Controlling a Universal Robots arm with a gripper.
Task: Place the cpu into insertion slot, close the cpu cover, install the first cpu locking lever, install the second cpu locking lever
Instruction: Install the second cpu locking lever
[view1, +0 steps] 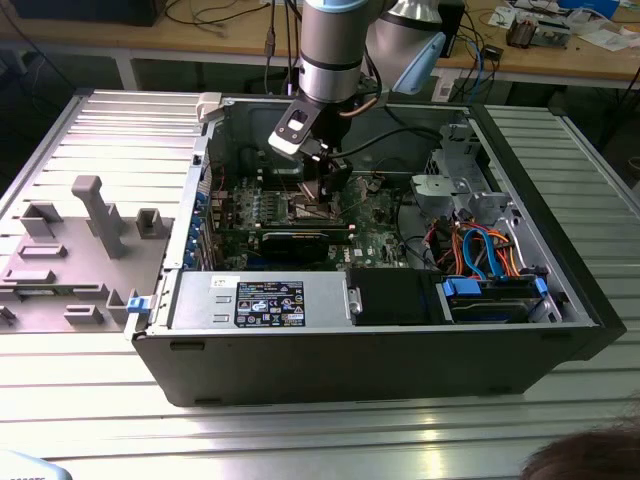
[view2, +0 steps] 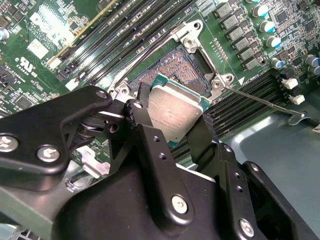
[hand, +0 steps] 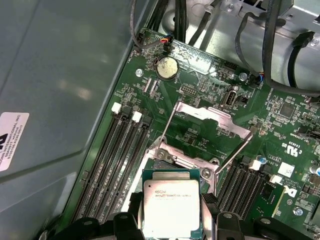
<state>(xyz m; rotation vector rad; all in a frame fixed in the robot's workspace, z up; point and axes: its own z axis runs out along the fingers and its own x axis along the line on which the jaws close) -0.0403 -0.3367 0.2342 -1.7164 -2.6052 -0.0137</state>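
I am working inside the open computer case (view1: 350, 350) that is sitting on the counter (view1: 300, 440). In the exterior view the hand (view1: 325, 180) is hanging at about twelve o'clock from the long black graphics card (view1: 300, 240).

The hand (view2: 172, 125) is pinching the cpu (view2: 175, 112) by two opposite edges, one black finger (view2: 142, 117) on each side and the metal top facing the camera. In the first wrist view the cpu (hand: 171, 207) is likewise sitting between the fingers.

I am judging the chip to be light, stiff and flat, but delicate. The smooth metal lid is looking slippery, and the contact face should not be touched. The thin green edges are the right place to hold it, and that is where the fingers are gripping.

The insertion slot (view2: 167, 65) is lying just beyond the held chip, its pin field showing past the chip's far edge. The chip seems to be hovering over the slot's near rim. I cannot tell for sure whether it is touching yet.

The cpu cover (hand: 210, 117) is standing open behind the socket, and a thin locking lever (view2: 265, 100) is lying swung out.
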